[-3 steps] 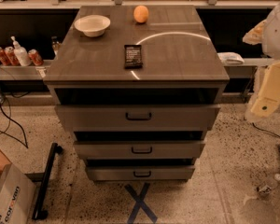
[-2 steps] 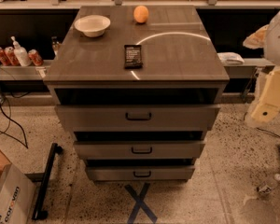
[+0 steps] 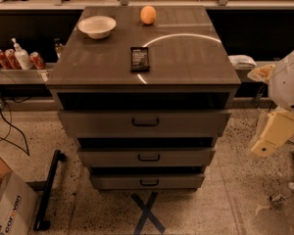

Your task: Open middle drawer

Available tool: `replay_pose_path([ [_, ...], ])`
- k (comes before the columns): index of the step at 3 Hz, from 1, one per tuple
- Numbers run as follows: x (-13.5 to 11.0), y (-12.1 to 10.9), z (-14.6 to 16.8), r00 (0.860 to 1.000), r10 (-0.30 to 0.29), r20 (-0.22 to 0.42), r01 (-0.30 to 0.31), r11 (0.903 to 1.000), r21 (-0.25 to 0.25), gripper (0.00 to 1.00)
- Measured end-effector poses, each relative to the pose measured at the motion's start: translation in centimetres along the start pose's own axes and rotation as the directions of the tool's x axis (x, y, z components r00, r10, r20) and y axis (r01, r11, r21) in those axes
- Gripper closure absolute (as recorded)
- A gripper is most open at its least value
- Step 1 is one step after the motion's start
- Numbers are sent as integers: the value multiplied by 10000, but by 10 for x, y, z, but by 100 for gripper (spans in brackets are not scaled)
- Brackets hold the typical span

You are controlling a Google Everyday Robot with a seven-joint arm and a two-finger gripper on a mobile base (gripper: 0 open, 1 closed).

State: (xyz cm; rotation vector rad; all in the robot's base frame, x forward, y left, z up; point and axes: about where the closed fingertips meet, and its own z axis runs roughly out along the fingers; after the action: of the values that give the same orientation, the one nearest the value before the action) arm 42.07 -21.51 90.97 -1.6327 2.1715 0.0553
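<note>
The middle drawer (image 3: pixel 146 156) is a grey-brown front with a small dark loop handle (image 3: pixel 148 157), between the taller top drawer (image 3: pixel 144 123) and the lowest drawer (image 3: pixel 147 181). All three fronts stand stepped, with dark gaps above them. My arm shows at the right edge as a white housing with a cream end piece. My gripper (image 3: pixel 270 135) hangs there, to the right of the cabinet at about top-drawer height, well apart from the middle drawer's handle.
On the cabinet top (image 3: pixel 186 58) lie a white bowl (image 3: pixel 97 26), an orange (image 3: pixel 148 14) and a dark flat packet (image 3: pixel 139 58). A shelf at the left holds cans and a bottle (image 3: pixel 17 58). A cardboard box (image 3: pixel 7 207) and a black bar (image 3: pixel 49 190) lie on the floor at the left. Blue tape X (image 3: pixel 147 213) marks the floor in front.
The cream end of my arm has dropped lower and slightly left at the right edge. The drawers and the things on the cabinet top have not moved.
</note>
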Motion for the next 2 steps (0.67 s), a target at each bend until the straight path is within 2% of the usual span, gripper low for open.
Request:
replay_pose_path([
  [1, 0, 0, 1, 10000, 4, -1, -4, 10000, 21, 0],
  [2, -1, 1, 9, 9995, 83, -318, -71, 9993, 356, 0],
])
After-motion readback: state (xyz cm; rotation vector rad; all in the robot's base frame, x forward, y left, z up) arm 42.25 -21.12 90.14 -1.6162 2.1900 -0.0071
